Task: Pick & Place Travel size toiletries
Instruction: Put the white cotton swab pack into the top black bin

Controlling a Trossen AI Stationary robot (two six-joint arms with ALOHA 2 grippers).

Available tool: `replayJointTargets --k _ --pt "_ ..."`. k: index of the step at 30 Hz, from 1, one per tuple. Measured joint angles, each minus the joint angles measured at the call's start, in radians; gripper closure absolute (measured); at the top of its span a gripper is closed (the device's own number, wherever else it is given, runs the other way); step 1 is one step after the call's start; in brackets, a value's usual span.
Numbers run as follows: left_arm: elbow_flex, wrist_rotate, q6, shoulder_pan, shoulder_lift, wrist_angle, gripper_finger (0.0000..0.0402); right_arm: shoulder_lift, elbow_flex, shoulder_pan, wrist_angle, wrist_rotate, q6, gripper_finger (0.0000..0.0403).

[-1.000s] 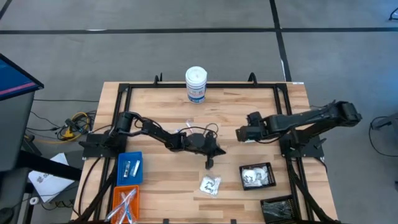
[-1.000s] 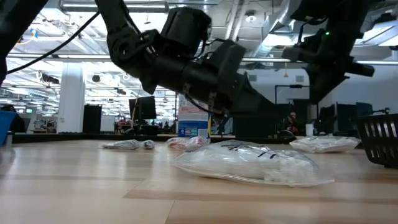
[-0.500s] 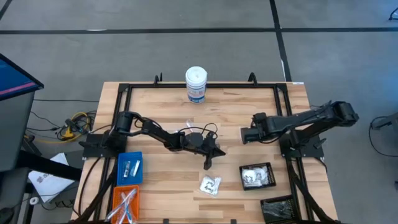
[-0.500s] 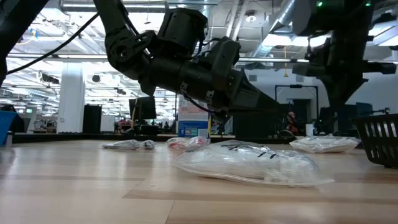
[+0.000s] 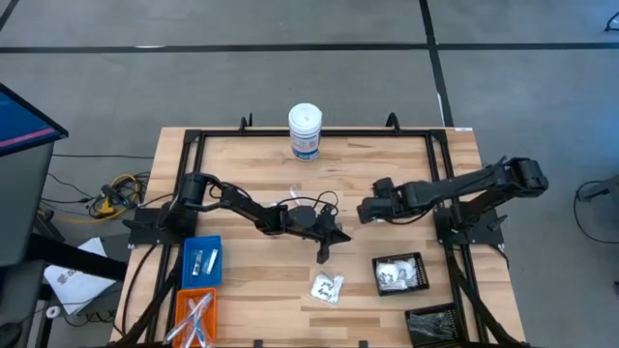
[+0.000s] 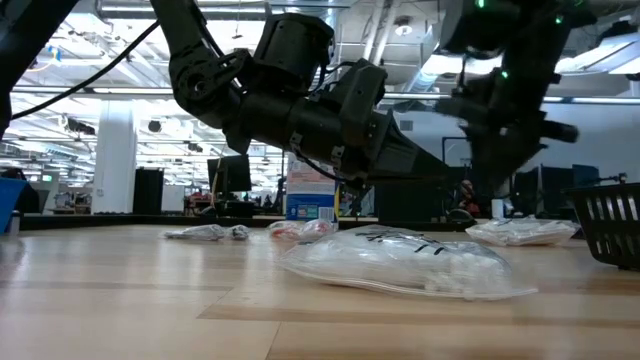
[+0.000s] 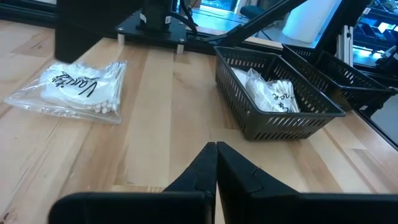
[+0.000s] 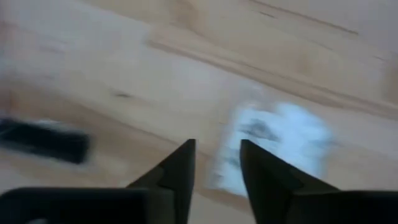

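1. The table (image 5: 387,164) fills the middle of the high view. A black frame runs along its upper, left and right edges. The bare wood in the upper half, either side of the canister (image 5: 305,131), is the widest open room.
2. There are two arms. The left gripper (image 5: 324,251) is at frame centre, its fingers (image 7: 214,163) pressed together and holding nothing. The right gripper (image 5: 366,210) is right of centre, above the table; its fingers (image 8: 180,165) stand a little apart with nothing between them.
3. There are four bins. The blue bin (image 5: 201,262) and the orange bin (image 5: 193,314) sit at lower left. One black basket (image 5: 400,274) is at lower right, and a second basket (image 5: 432,325) is at the bottom right edge.
4. At least four clear packets are visible: one packet (image 5: 327,286) loose on the wood at lower centre, near the left gripper; a second packet (image 5: 392,275) inside the first basket; a third packet (image 5: 298,196) just above the left arm; a fourth packet on the wood under the right gripper.
5. Two light, slim items lie in the blue bin.
6. How many white sticks (image 5: 196,316) are in the orange bin I cannot tell.
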Motion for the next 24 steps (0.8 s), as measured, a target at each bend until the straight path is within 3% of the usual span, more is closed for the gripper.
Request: replayJointTargets --k 11,18,24 --pt "0.0 0.0 0.0 0.0 0.0 -0.001 0.0401 0.001 0.001 0.054 0.11 -0.032 -0.079 0.0162" --pt "0.0 0.0 0.0 0.0 -0.001 -0.005 0.0401 0.001 0.001 0.086 0.113 -0.113 -0.042 0.0154" --pt "0.0 0.0 0.0 0.0 -0.001 -0.005 0.0401 0.004 0.001 0.121 0.134 -0.117 -0.042 0.0153"
